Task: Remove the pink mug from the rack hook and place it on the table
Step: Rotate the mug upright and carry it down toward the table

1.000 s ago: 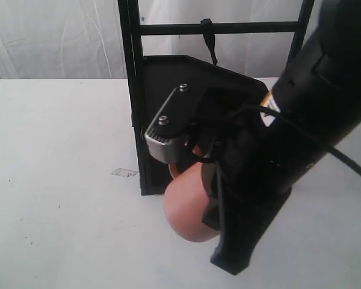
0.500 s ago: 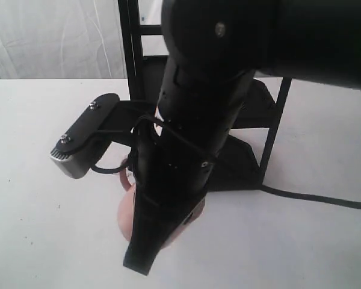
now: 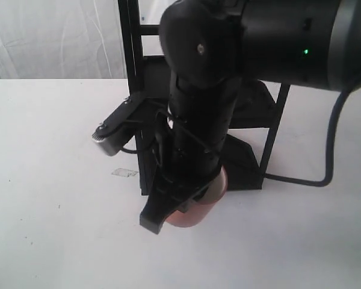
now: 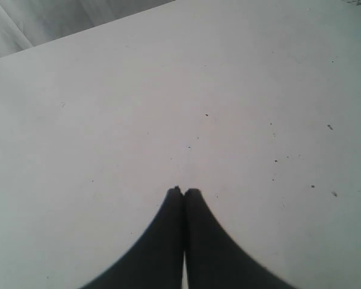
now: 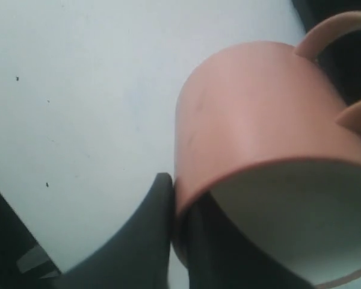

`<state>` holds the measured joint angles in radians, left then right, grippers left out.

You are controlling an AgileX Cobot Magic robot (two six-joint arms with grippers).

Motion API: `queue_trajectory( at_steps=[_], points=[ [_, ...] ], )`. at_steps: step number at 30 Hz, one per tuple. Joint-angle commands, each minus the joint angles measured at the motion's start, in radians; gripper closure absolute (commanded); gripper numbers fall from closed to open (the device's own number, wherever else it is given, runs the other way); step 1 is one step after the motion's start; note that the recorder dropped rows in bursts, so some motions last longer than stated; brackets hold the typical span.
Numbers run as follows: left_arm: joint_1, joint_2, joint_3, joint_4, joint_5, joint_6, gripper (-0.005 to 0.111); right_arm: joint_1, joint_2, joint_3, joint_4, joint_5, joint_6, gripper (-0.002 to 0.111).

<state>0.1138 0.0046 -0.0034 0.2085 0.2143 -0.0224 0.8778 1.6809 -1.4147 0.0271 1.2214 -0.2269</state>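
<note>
Pink mug [image 3: 200,214]: lower centre of the exterior frame, in front of the rack [image 3: 130,54], low over the white counter [image 3: 48,211]; contact unclear.
Right tool [image 5: 175,191]: clamped on the mug's rim.
Left tool [image 4: 182,191]: clenched, holding nothing, above the counter.

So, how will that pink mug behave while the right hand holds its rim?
The pink mug looks rigid and smooth, so it could slip in the right hand, which pinches only one wall. Held off-centre, it probably tends to swing. Laid sideways on the table, its round body may roll.
</note>
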Motion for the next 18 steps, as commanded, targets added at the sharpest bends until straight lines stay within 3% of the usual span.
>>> queue_trajectory(
  at_steps=[1, 18],
  points=[
    [0.001, -0.005, 0.003, 0.005, -0.003, -0.003, 0.107, -0.075, -0.003, -0.01, 0.159, 0.0, -0.067, 0.108],
    [0.001, -0.005, 0.003, 0.005, -0.003, -0.003, 0.107, -0.083, 0.124, -0.01, 0.184, 0.0, -0.082, 0.108]
  ],
)
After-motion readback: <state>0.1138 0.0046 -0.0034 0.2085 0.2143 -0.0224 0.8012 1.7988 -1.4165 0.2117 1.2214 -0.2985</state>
